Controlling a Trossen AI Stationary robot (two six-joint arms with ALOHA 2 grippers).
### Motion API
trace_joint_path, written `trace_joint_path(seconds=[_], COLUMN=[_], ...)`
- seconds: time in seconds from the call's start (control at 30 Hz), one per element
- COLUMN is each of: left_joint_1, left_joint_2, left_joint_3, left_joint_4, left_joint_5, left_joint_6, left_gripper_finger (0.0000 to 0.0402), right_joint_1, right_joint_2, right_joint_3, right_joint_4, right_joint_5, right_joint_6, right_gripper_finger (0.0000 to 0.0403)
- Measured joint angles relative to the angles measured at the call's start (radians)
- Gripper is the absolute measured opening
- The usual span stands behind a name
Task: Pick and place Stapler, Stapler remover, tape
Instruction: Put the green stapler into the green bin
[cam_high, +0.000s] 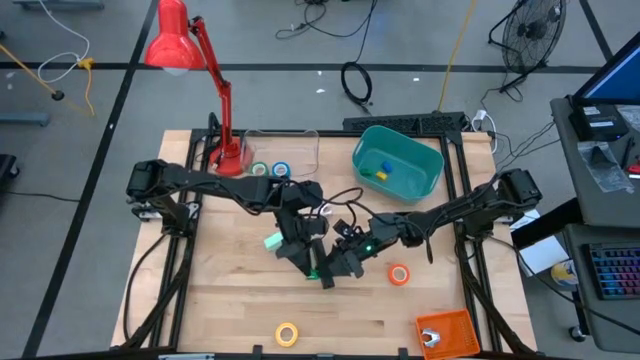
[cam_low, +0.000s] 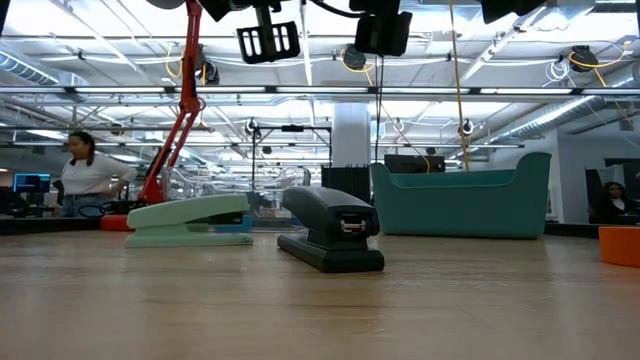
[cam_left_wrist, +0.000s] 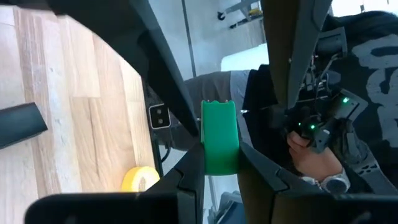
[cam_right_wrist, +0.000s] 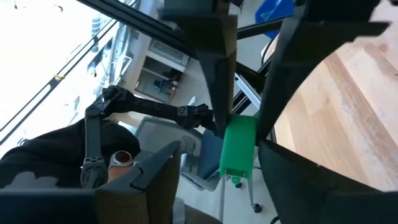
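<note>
We see left gripper (cam_left_wrist: 221, 180) clamped on green staple remover (cam_left_wrist: 219, 137) mid-table; right gripper (cam_right_wrist: 242, 134) jaws wide, flanking same remover.

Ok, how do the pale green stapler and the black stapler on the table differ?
In the low view, the pale green stapler lies side-on, while the black stapler points end-on at the camera. The black stapler sits nearer, the pale green stapler farther back. Both rest flat on the wooden table, ungripped.
</note>
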Motion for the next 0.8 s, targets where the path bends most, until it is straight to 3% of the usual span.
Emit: trace_joint_path(seconds=[0.4,0.8], left_joint_1=[0.004,0.008], left_joint_2=[0.000,0.000], left_joint_3=[0.000,0.000], left_joint_4=[0.000,0.011], left_joint_5=[-0.012,-0.013], left_joint_6=[0.009,0.005], left_gripper_finger=[0.0068,0.0068], right_joint_1=[0.000,0.000], right_joint_2=[0.000,0.000], right_joint_3=[-0.001,-0.001], right_joint_4=[-0.003,-0.003], right_joint_5=[0.001,0.004], right_joint_6=[-0.001,-0.002], right_gripper_finger=[0.0165,0.0162])
